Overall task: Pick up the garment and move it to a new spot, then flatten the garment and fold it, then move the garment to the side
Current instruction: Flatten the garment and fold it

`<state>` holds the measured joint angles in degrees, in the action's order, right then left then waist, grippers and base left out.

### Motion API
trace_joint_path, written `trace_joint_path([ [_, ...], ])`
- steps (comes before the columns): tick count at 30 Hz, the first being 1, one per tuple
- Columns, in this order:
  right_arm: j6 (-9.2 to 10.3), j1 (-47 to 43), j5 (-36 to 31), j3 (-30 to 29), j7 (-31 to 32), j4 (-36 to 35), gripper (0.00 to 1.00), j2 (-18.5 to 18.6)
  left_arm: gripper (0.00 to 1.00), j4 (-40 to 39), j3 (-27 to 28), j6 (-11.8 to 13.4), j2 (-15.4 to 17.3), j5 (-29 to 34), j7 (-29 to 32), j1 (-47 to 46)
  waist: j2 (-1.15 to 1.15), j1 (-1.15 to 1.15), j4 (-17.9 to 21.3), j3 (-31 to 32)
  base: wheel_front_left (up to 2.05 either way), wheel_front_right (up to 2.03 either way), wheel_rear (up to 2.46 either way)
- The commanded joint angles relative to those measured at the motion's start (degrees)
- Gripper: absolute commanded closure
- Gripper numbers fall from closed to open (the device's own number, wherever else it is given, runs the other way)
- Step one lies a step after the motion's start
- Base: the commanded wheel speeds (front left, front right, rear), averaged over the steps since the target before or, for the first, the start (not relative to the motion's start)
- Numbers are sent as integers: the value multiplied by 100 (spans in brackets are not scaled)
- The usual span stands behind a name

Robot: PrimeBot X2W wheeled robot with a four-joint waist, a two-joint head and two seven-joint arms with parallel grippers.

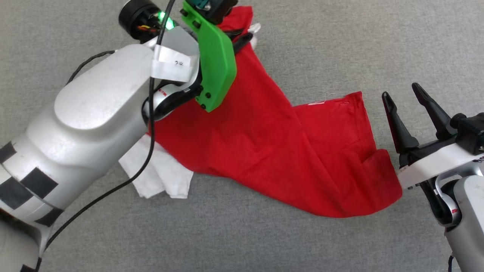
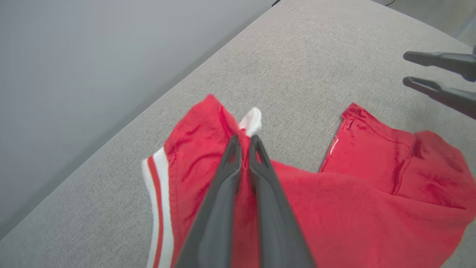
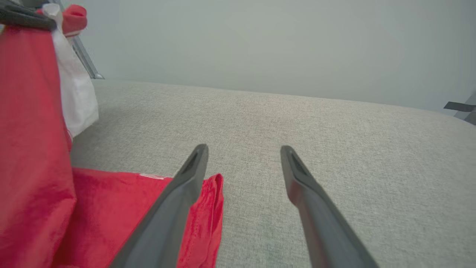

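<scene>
Pick-up step: left tool (image 2: 243,140) pinched on garment (image 1: 272,151), upper centre; right tool (image 1: 401,90) agape. Next, likely: let go, grip again.

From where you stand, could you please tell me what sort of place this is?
Probably a robot test setup: a broad surface covered in grey woven fabric, a plain pale wall behind it, and a red garment on it.

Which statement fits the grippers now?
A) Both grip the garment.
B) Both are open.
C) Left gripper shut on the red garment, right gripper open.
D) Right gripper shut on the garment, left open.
C: the left gripper pinches a fold of the garment, while the right gripper stands open, holding nothing.
</scene>
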<state>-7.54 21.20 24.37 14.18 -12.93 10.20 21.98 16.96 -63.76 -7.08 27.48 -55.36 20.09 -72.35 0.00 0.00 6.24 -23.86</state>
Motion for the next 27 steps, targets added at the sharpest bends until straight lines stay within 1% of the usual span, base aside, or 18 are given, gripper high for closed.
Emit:
trace_joint_path([
  [1, 5, 67, -12, -21, -55, -28, 0, -36, 100, -15, 8, 27, -137, 54, -62, -126, 0, 0, 201, -203, 0, 0, 0],
  [3, 5, 123, -36, -25, -80, -41, 0, -80, 100, 59, -23, 41, -344, 163, -162, -227, 0, 0, 314, -309, 0, 0, 0],
  [5, 5, 174, -52, -28, -108, -53, 0, -126, 100, 287, -91, 43, -617, 264, -267, -302, 0, 0, 430, -429, 0, 0, 0],
  [9, 5, 263, -107, -75, -154, -63, 0, -217, 100, 964, -208, 42, -1072, 410, -538, -336, 0, 0, 631, -627, 0, 0, 0],
  [12, 5, 282, -152, -160, -180, -73, 0, -277, 100, 1460, -399, 20, -1342, 565, -742, -305, 0, 0, 707, -734, 0, 0, 0],
  [13, 5, 274, -173, -181, -186, -68, 0, -290, 100, 1661, -482, 10, -1423, 605, -782, -261, 0, 0, 720, -755, 0, 0, 0],
  [14, 5, 277, -218, -192, -197, -66, 0, -330, 100, 2265, -679, -12, -1524, 700, -770, -79, 0, 0, 760, -801, 0, 0, 0],
  [17, 5, 293, -243, -214, -203, -57, 0, -355, 100, 2748, -786, -30, -1564, 737, -862, 156, 0, 0, 754, -793, 0, 0, 0],
  [19, 5, 277, -268, -248, -204, -58, 0, -336, 100, 2908, -810, -35, -1620, 736, -1069, 219, 0, 0, 679, -755, 0, 0, 0],
  [20, 5, 264, -279, -261, -205, -57, 0, -324, 77, 2938, -817, -36, -1655, 711, -1168, 236, 0, 0, 633, -725, 0, 0, 0],
  [21, 5, 247, -291, -278, -205, -59, 0, -311, 0, 2956, -826, -37, -1688, 739, -1357, 211, 0, 0, 570, -676, 0, 0, 0],
  [22, 5, 232, -295, -288, -205, -64, 0, -303, 0, 2959, -831, -38, -1713, 767, -1527, 190, 0, 0, 519, -625, 0, 0, 0],
  [25, 5, 127, -301, -325, -206, -66, 0, -279, 0, 2951, -756, -28, -1809, 893, -2310, 110, 0, 0, 300, -383, 0, 0, 0],
  [26, 5, 83, -303, -332, -206, -60, 0, -272, 0, 2932, -695, -3, -1836, 890, -2538, 126, 0, 0, 232, -292, 0, 0, 0],
  [27, 5, 25, -307, -339, -206, -55, 0, -264, 0, 2885, -597, 81, -1857, 888, -2841, 149, 0, 0, 150, -186, 0, 0, 0],
])
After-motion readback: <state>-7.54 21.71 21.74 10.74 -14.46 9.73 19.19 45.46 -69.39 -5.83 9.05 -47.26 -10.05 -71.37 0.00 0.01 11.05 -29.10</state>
